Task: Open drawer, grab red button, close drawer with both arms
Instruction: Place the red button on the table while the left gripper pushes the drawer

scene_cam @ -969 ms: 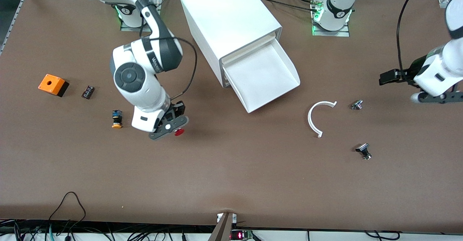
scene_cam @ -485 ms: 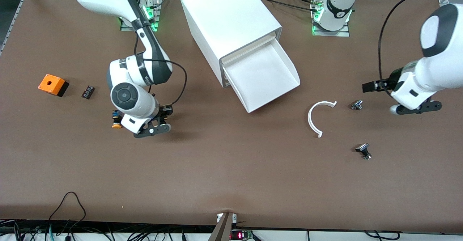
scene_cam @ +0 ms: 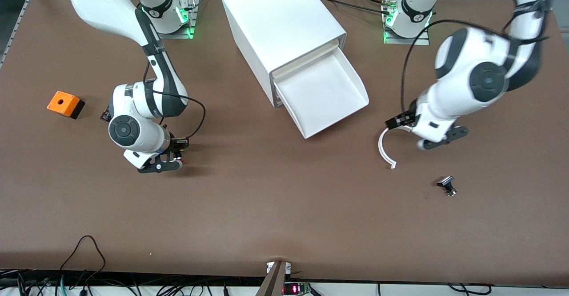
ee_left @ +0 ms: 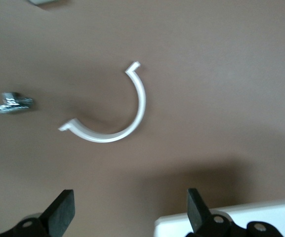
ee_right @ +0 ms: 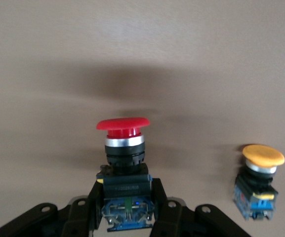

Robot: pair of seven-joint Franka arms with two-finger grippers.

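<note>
Right wrist view: right gripper (ee_right: pixel 126 207) jaws clamp the red-capped, dark-bodied button (ee_right: pixel 124 158); left gripper (ee_left: pixel 127 212) jaws apart.

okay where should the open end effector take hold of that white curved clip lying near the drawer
Probably the middle of the white curved clip's thin arc, from straight above, one finger inside the curve and one outside: it lies flat, and the left end effector hangs open over the table beside it.

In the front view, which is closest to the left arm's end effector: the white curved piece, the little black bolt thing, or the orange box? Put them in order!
From the left end effector, which is open over the table:
1. White curved piece, right beside it, toward the drawer.
2. Small black bolt-like part, nearer the front camera.
3. Orange box, at the right arm's end of the table.
</note>
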